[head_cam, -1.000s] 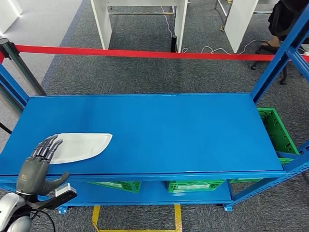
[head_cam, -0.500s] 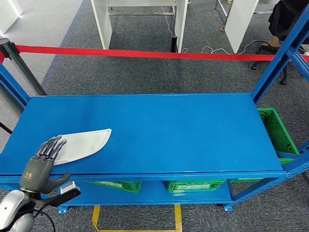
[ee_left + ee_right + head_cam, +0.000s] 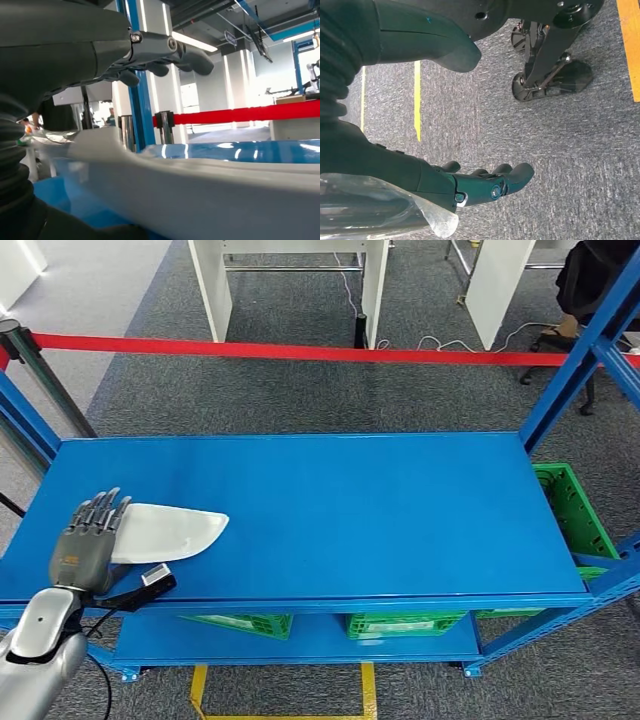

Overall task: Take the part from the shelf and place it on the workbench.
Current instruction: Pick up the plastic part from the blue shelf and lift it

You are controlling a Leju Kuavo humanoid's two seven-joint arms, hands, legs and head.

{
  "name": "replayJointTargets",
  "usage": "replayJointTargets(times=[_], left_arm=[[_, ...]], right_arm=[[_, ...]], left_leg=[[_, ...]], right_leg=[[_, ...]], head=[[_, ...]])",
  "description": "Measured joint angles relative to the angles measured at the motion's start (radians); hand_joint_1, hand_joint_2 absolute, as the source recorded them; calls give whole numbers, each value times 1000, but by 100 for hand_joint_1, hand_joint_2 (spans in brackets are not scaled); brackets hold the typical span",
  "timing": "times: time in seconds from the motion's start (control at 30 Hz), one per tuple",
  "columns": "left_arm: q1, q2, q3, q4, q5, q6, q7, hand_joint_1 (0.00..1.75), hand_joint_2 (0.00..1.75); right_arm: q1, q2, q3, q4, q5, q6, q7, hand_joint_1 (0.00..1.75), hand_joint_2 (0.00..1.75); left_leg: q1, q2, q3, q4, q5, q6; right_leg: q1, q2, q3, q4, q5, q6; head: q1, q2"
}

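White, flat, blade-shaped plastic part (image 3: 170, 533) lies on the blue metal shelf (image 3: 340, 510), near its front left corner. Left hand (image 3: 85, 543) at the part's blunt end: fingers extended over the top, thumb lower at the shelf's front edge; whether it grips yet, cannot tell. Right hand (image 3: 471, 182) hangs over grey carpet, fingers loosely apart, empty. Step in hand: the pickup. Next: close firmly, lift clear of the shelf.

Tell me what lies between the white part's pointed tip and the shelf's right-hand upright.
Nothing: in the head view the blue shelf top runs bare from the white part to the right upright. The left hand is at the part's other end.
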Motion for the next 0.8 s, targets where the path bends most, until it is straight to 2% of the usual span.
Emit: replayJointTargets(times=[0.17, 0.3, 0.43, 0.63, 0.8], left_arm=[[-80, -18, -16, 105, -28, 14, 15, 1, 175], [-131, -34, -25, 181, -41, 29, 33, 174, 175], [-171, -49, -30, 254, -48, 60, 37, 175, 175], [-180, -64, -38, 295, -38, 73, 15, 175, 175], [-181, -67, -54, 300, -18, 49, -44, 175, 175]], right_arm=[[-3, 0, 9, 1, 5, 1, 1, 0, 175], [-4, 0, 15, 2, 10, 1, 2, 0, 175], [-5, 0, 17, 3, 10, 0, 3, 0, 175], [-4, 0, 18, 5, 6, -1, 3, 0, 175], [-4, 0, 20, 5, 6, 0, -4, 0, 175]], left_leg=[[0, 0, 0, 0, 0, 0], [0, 0, 0, 0, 0, 0], [0, 0, 0, 0, 1, 0], [0, 0, 0, 0, 1, 0], [0, 0, 0, 0, 1, 0]], right_leg=[[0, 0, 0, 0, 0, 0], [0, 0, 0, 0, 0, 0], [0, 0, 0, 0, 0, 0], [0, 0, 0, 0, 0, 0], [0, 1, 0, 0, 0, 0]], head=[[0, 0], [0, 0], [0, 0], [0, 0], [0, 0]])
